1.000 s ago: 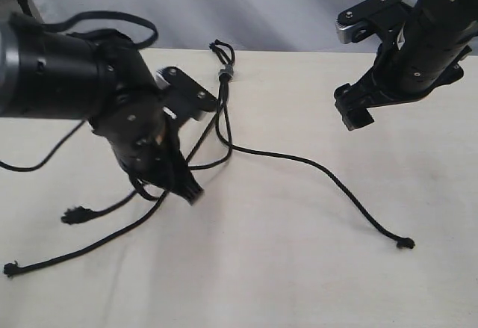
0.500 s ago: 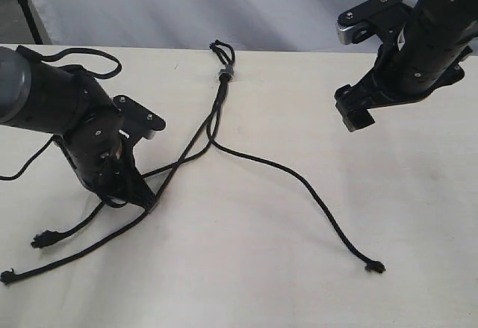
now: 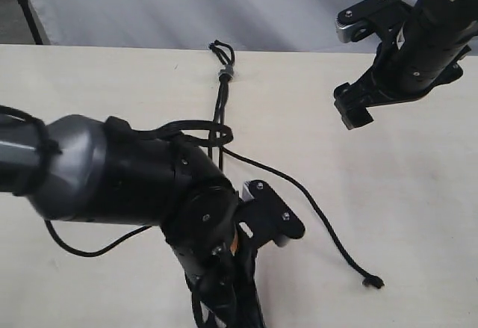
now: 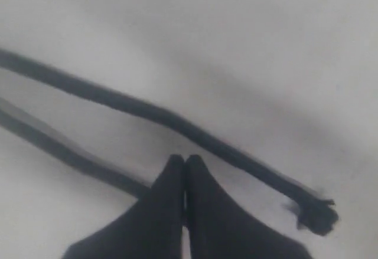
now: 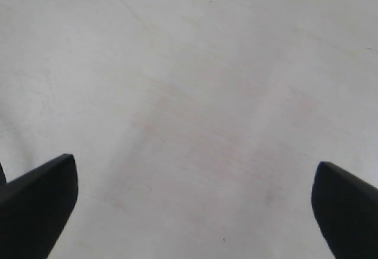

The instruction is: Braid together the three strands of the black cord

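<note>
Lying on the pale counter (image 3: 418, 216), the black cord (image 3: 219, 107) is stretching from its knot (image 3: 224, 72) toward the camera. The knot is carrying a greyish band, and a tiny loop (image 3: 220, 46) is sticking out just beyond it, on the far side. Below the knot the strands are running close together until the left arm (image 3: 127, 178) is covering them. One strand (image 3: 317, 212) is curving away to the right of the knot and is ending in a small frayed tip (image 3: 372, 282), well apart from the knot.

The left gripper (image 4: 185, 167) is working low over the counter, far from the knot on the near side, and its fingers are pressing together with only a thin slit between them. In the left wrist view two strands are showing: one (image 4: 177, 123) is passing just beyond the fingertips and is ending in a knotted tip (image 4: 316, 215), the other (image 4: 59, 147) is running up to the side of one finger and is disappearing behind it. Whether the fingers are pinching this second strand, I cannot tell; the view is blurred there.

The right gripper (image 5: 194, 173) is hanging to the right of the knot and well apart from it. Its fingers are standing wide apart and are holding nothing; only bare counter is showing between them.
</note>
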